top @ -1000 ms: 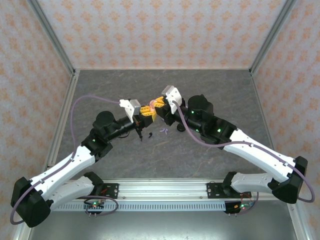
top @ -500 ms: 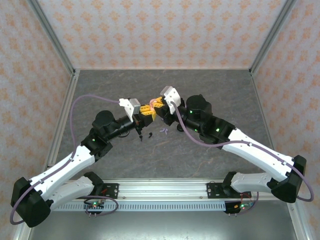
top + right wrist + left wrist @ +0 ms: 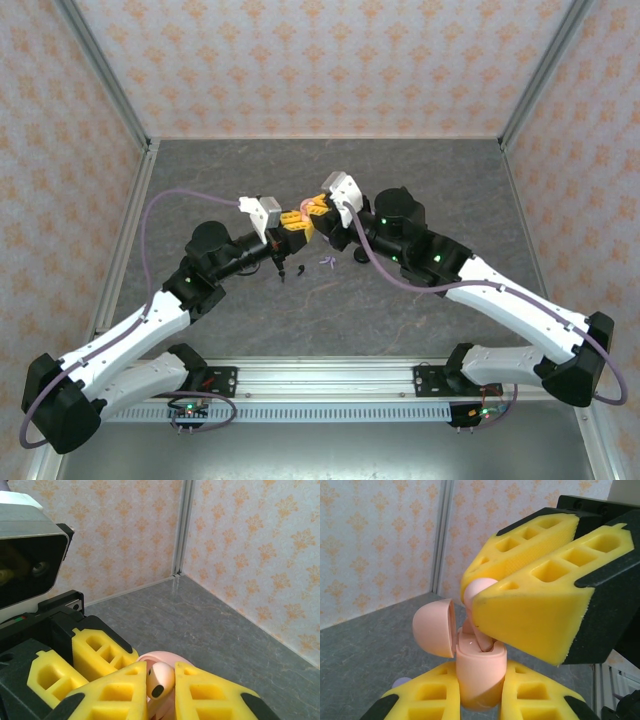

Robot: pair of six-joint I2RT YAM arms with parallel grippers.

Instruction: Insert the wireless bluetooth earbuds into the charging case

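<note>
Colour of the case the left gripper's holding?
Pale pink charging case, lid open; clearest in the left wrist view.

My finger pads [image 3: 535,615] are presenting as yellow, matt moulded plastic; their faces are looking finely grained and slightly rough. The charging case [image 3: 480,672] is showing smooth pink plastic with a soft satin sheen. The earbud [image 3: 159,676] is showing the same pink plastic, glossier. My arm shells [image 3: 520,310] are reading as white, glossy plastic. The table [image 3: 420,180] is appearing grey, matt and mottled like stone. The walls [image 3: 300,60] are looking papered and matt, the frame posts [image 3: 184,525] dull metal.
</note>
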